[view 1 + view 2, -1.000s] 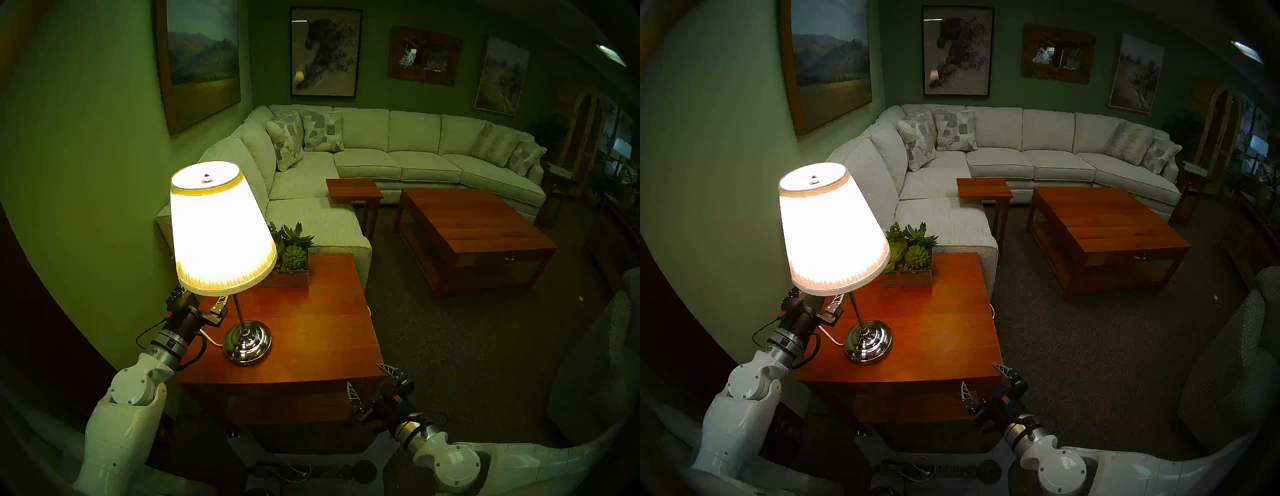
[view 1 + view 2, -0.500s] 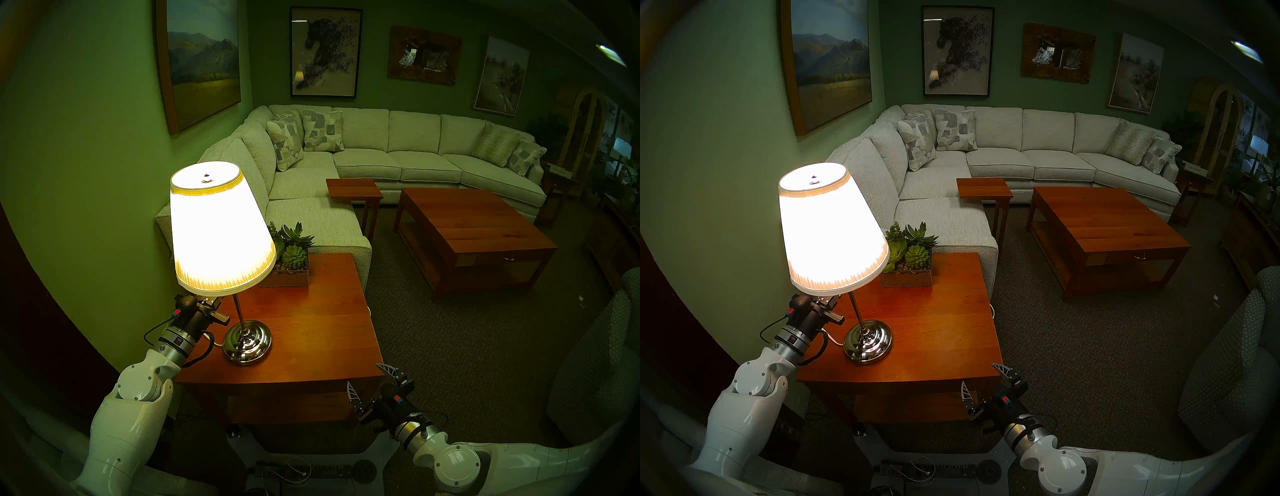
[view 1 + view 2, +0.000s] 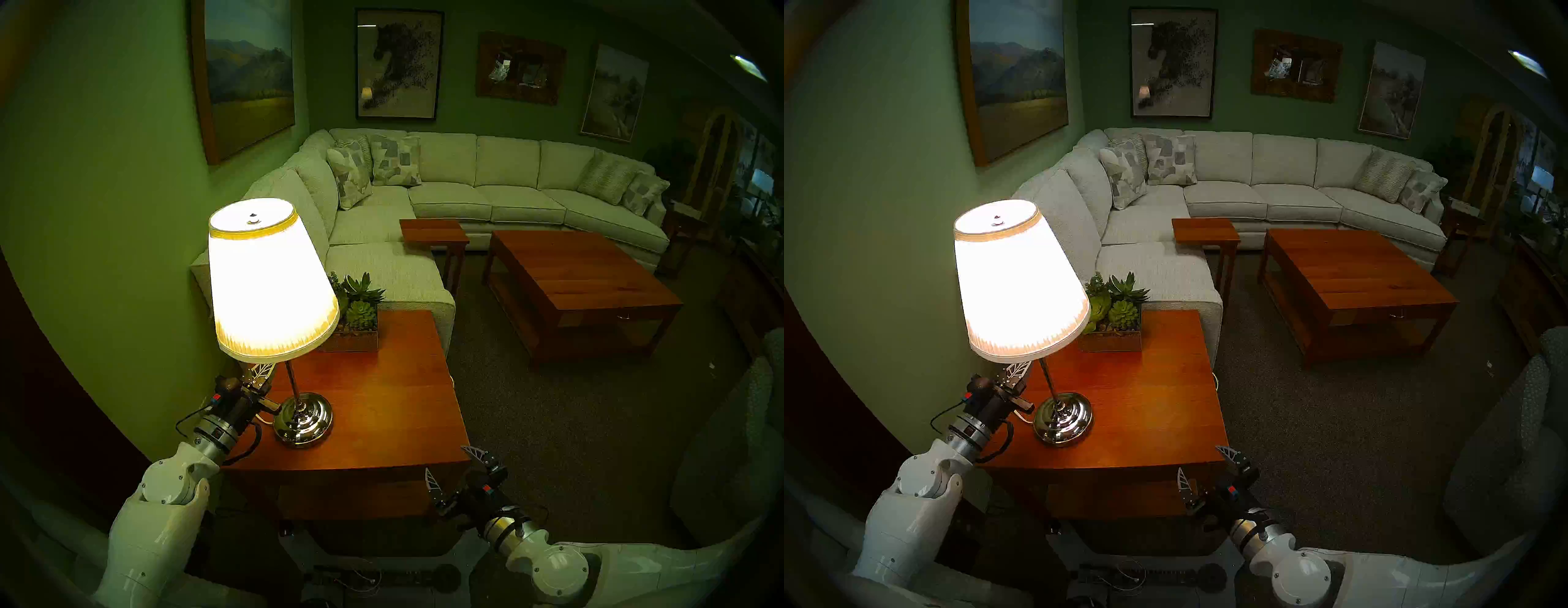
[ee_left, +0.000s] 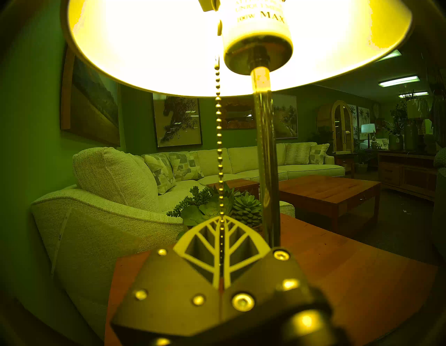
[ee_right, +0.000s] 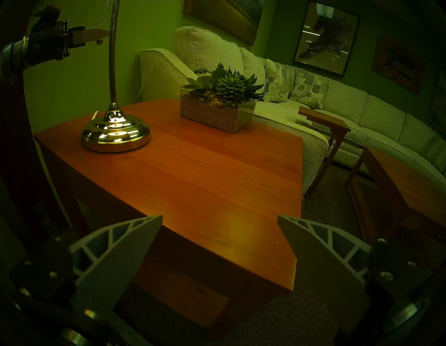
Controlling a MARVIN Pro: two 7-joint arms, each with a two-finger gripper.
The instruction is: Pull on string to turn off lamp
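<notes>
**Beaded cord held in the claw, lamp not yet off**

The left gripper (image 4: 221, 251) is pressed closed on the string (image 4: 219, 135), a thin chain of small shiny beads that runs straight up from the claw into the glowing shade of the lamp (image 3: 271, 280). Its round end bead hangs just under the claw in the right wrist view. The slim chrome stem stands just beside the claw, on its right.

The risk, I think: the smooth beads can slip between the flat ribbed fingers, and a sideways pull can tip the light lamp on its polished stepped base. The pleated fabric shade above is soft and easy to dent.

The right gripper (image 5: 217, 244) waits wide open and empty, well apart, at the wooden table (image 5: 217, 181) edge
</notes>
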